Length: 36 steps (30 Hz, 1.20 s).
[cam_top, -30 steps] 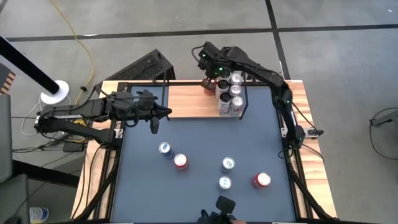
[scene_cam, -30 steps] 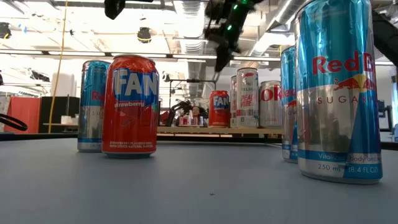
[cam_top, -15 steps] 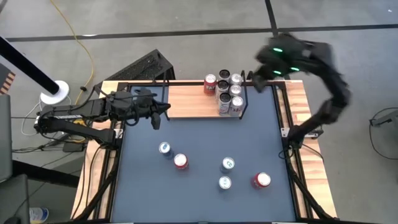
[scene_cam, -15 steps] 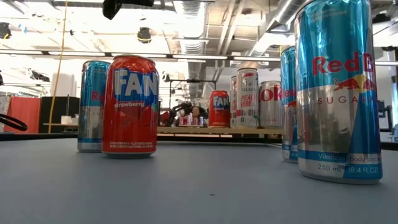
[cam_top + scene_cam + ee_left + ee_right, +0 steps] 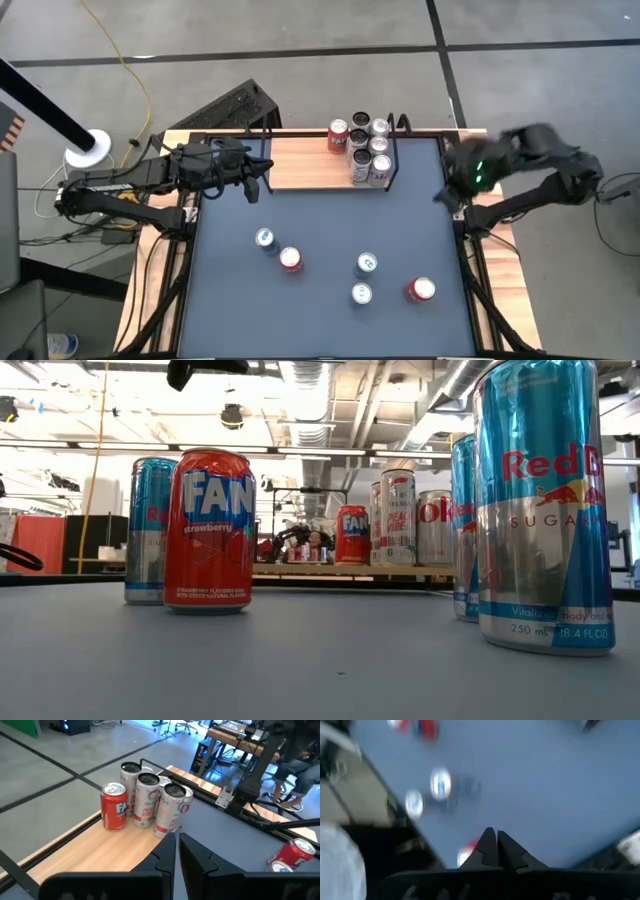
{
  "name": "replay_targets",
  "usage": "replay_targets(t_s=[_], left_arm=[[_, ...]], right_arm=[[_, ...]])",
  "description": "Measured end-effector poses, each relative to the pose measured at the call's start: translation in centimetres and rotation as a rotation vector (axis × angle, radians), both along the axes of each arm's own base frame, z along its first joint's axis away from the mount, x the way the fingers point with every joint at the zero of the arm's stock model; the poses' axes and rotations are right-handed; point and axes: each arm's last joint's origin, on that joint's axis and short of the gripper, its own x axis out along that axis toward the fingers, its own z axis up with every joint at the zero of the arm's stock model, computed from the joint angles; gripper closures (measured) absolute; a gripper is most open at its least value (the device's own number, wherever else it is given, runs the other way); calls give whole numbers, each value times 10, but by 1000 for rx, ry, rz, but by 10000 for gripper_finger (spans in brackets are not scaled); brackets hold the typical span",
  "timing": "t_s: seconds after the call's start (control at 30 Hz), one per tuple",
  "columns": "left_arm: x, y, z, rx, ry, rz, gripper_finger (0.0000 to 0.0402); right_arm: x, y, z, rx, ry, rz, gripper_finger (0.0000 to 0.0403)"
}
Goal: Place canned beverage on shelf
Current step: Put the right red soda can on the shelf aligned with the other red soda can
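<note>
The shelf (image 5: 305,162), a light-wood board with a black wire frame, lies along the table's far edge. On its right end stand several cans (image 5: 366,150), also in the left wrist view as a red can (image 5: 114,805) and silver cans (image 5: 167,810). Several more cans stand on the grey table top, among them a blue one (image 5: 265,238) and two red ones (image 5: 290,259), (image 5: 420,290). My left gripper (image 5: 255,186) hovers shut near the shelf's left end, its fingers (image 5: 170,855) empty. My right gripper (image 5: 445,192) hangs shut and empty over the table's right edge, blurred with motion.
In the low view a red Fanta can (image 5: 208,530) and tall blue Red Bull cans (image 5: 545,510) stand close to the camera, with the shelf (image 5: 340,570) behind them. The shelf's left and middle parts are bare wood. A black rack (image 5: 235,105) stands beyond the table's far left corner.
My right gripper has drawn away from the cans on the shelf, swinging fast toward the table's right edge and then nearer, rising and turning as it went. It stays shut and carries nothing. The cans on the shelf stay upright where they were.
</note>
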Motion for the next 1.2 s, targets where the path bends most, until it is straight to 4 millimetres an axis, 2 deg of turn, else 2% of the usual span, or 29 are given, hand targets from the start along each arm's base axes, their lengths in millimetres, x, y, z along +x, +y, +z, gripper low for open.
replay_targets(t_s=[0.13,0.27,0.4,0.5,0.6,0.67,0.8,0.97,1.1,1.2], left_arm=[[0,0,0,21,11,-2,380],[0,0,-1,27,30,-8,361],[-1,0,-3,26,48,-9,341],[-1,0,-3,35,56,-12,329],[-1,0,-3,39,58,-13,322],[-1,0,-4,38,60,-15,319],[-1,-1,-6,1,67,-33,317],[-1,-2,-7,-12,76,-55,316],[-1,-2,-7,2,82,-59,316],[-1,-2,-7,4,82,-60,316]], right_arm=[[2,23,-22,127,120,133,375],[10,44,-31,202,191,246,312],[25,61,-37,172,193,322,226],[38,76,-45,103,203,463,168],[50,93,-57,41,259,606,138],[58,101,-67,23,320,629,133],[77,112,-88,45,496,502,132],[91,125,-97,42,463,374,132],[85,128,-88,29,366,222,132],[69,125,-77,-14,308,123,131]])
